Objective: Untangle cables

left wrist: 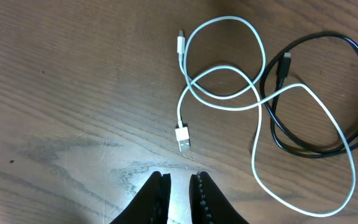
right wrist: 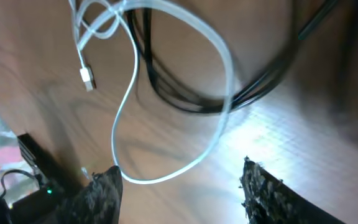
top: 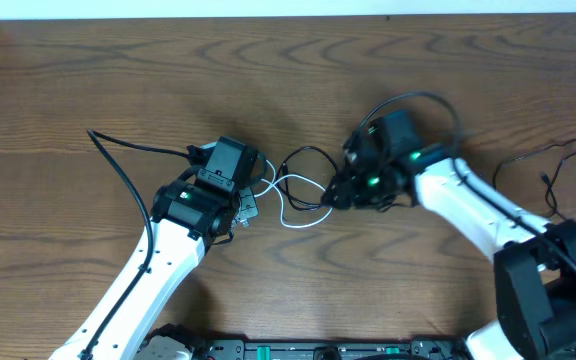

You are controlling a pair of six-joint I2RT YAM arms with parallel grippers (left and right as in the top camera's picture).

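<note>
On my left wrist feed, the left gripper (left wrist: pixel 179 178) hangs well above the table (left wrist: pixel 61 93). Its fingers (left wrist: pixel 157 196) are drawn almost together, with only a thin sliver of wood showing between them, and they hold nothing. The white cable (left wrist: pixel 225 102) lies flat below, ahead of the tips. Its wide flat plug (left wrist: pixel 183 138) is the nearest part, in front of the fingers but not touching them. From that plug the cord runs away from the fingers, curls into a small loop that ends in the slim plug (left wrist: pixel 180 42), and swings a larger loop out to the right. The larger loop crosses the black cable (left wrist: pixel 316 149), which lies coiled on the right side of the view, well clear of the left fingers.

On the right wrist feed, the right gripper (right wrist: pixel 180 168) has its fingers (right wrist: pixel 263 193) spread wide. The bottom of the white cable's big loop sags into the gap between them and passes right beside the tip of the finger on the picture's left. I cannot tell whether it touches. The black coil lies beyond the tips, blurred.

From overhead, both cables sit mid-table between the two grippers, with white nearer the left and black nearer the right.
</note>
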